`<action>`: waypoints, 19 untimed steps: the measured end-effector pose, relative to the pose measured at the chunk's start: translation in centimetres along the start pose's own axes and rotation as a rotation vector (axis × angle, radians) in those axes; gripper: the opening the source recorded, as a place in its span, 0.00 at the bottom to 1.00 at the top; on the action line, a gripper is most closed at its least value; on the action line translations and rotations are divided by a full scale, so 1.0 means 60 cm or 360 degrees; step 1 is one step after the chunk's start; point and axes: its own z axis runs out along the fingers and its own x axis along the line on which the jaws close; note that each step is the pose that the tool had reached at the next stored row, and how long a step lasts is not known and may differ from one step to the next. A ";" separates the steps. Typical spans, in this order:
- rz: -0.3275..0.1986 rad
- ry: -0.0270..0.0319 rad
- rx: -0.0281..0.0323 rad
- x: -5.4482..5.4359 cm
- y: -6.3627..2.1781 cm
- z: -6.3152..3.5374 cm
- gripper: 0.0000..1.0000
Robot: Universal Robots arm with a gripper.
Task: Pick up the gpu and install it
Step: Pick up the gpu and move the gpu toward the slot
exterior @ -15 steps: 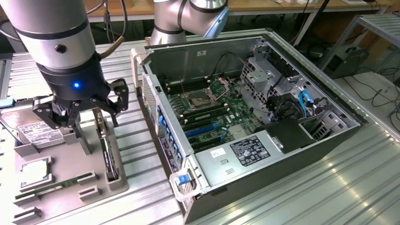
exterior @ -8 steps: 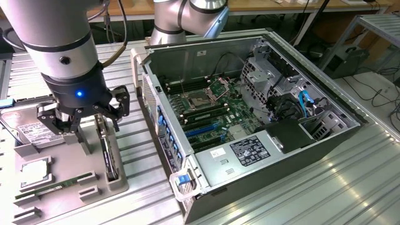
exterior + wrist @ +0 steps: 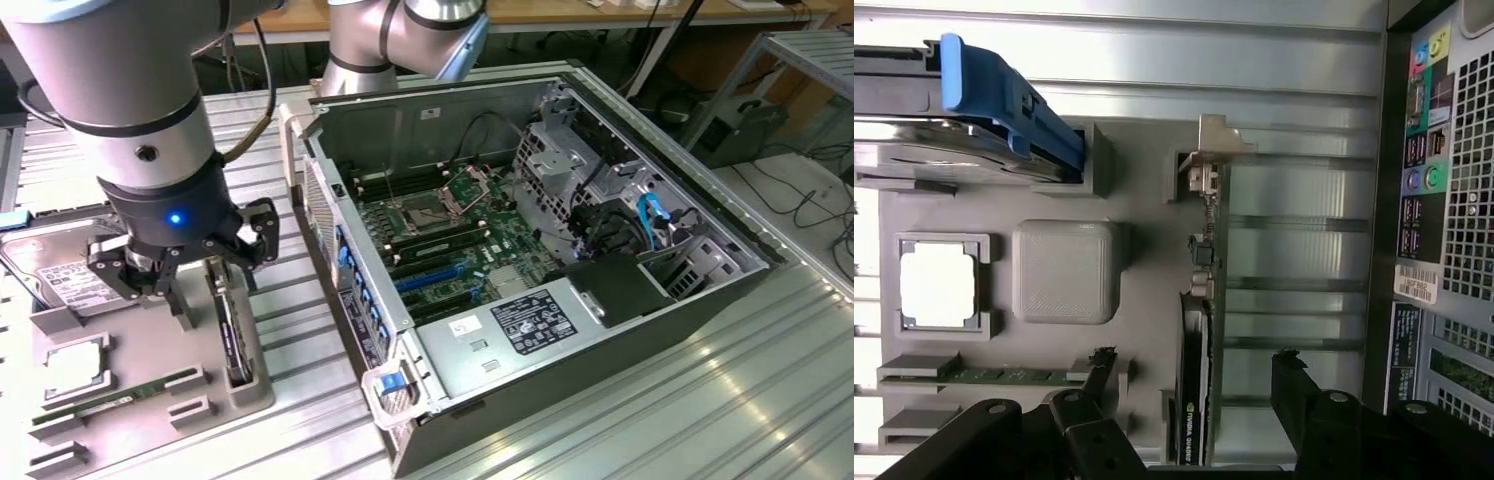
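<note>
The gpu point(image 3: 238, 340) point(image 3: 1204, 400) stands on edge in a slot of the grey tray point(image 3: 140, 335) point(image 3: 1144, 230), lower left of the exterior view, with its pale bracket point(image 3: 1216, 135) at the far end. The gripper point(image 3: 194, 278) point(image 3: 1194, 365) hangs just above it, jaws spread wide, one finger on each side of the card, gripping nothing.

On the same tray, further to the exterior view's left:
- hard drive point(image 3: 60, 275) with blue handle point(image 3: 1004, 95)
- square processor chip point(image 3: 74, 365) point(image 3: 939, 285)
- green memory stick point(image 3: 120, 400) point(image 3: 1004, 375)

The open computer case point(image 3: 534, 250) lies to the exterior view's right, motherboard point(image 3: 454, 240) exposed. A narrow strip of slatted metal table point(image 3: 287, 340) separates tray from case wall. The table is bare at lower right.
</note>
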 end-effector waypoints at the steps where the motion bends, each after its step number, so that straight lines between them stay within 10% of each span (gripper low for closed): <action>1: 0.0003 -0.00002 0.00001 0.000 0.000 0.003 0.72; 19: 0.0003 -0.00002 0.00004 0.000 0.000 0.050 0.72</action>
